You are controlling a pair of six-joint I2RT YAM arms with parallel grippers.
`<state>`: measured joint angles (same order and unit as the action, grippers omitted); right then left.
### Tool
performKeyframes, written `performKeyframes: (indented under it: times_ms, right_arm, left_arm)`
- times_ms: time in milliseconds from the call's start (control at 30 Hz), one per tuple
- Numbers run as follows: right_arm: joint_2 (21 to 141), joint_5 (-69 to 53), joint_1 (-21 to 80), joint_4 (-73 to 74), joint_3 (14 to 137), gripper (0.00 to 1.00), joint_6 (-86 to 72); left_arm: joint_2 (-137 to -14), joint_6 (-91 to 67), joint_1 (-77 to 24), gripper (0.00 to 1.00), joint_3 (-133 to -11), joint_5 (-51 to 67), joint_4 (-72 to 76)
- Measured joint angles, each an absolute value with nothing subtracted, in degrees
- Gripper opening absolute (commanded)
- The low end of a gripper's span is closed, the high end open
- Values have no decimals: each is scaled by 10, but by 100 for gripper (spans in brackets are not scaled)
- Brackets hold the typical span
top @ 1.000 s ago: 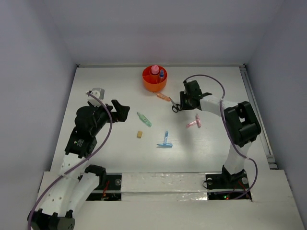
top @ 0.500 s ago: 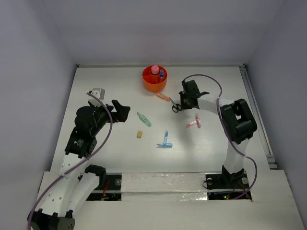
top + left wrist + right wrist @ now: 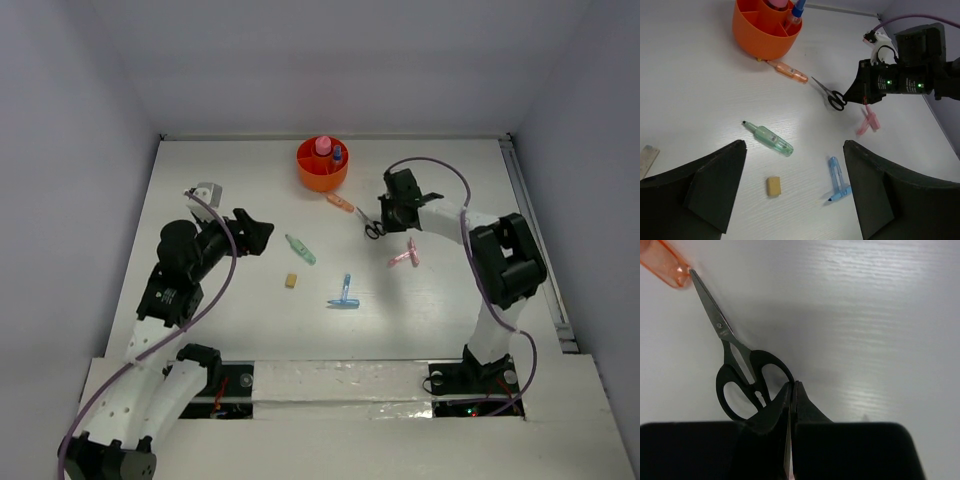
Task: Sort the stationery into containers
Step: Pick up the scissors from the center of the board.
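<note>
The black-handled scissors (image 3: pixel 742 375) lie closed on the white table (image 3: pixel 200 160), between the orange tub (image 3: pixel 322 172) and the pink piece (image 3: pixel 404 257). The right gripper (image 3: pixel 791 386) has its jaws pinched together on one handle loop's rim. The blade tip sits just beside a translucent orange piece (image 3: pixel 665 260). Print by the pivot is too small to read. The left gripper (image 3: pixel 255 228) hangs with jaws wide apart, near the green piece (image 3: pixel 771 139).

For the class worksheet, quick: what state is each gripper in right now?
Left gripper: open, holding nothing.
Right gripper: jaws closed, apparently pinching the black-handled scissors by one handle loop.
</note>
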<state>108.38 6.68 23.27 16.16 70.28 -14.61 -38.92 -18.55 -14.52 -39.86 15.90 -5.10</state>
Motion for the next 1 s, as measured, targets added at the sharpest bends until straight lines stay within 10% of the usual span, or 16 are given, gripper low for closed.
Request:
performKeyframes:
  times_ms: [267, 1000]
  right_arm:
    - [925, 27, 252, 162, 634, 0, -145]
    - [878, -79, 425, 83, 632, 0, -133]
  left_arm:
    - [-429, -263, -150, 54, -358, 252, 40]
    - [-583, -449, -205, 42, -292, 233, 283]
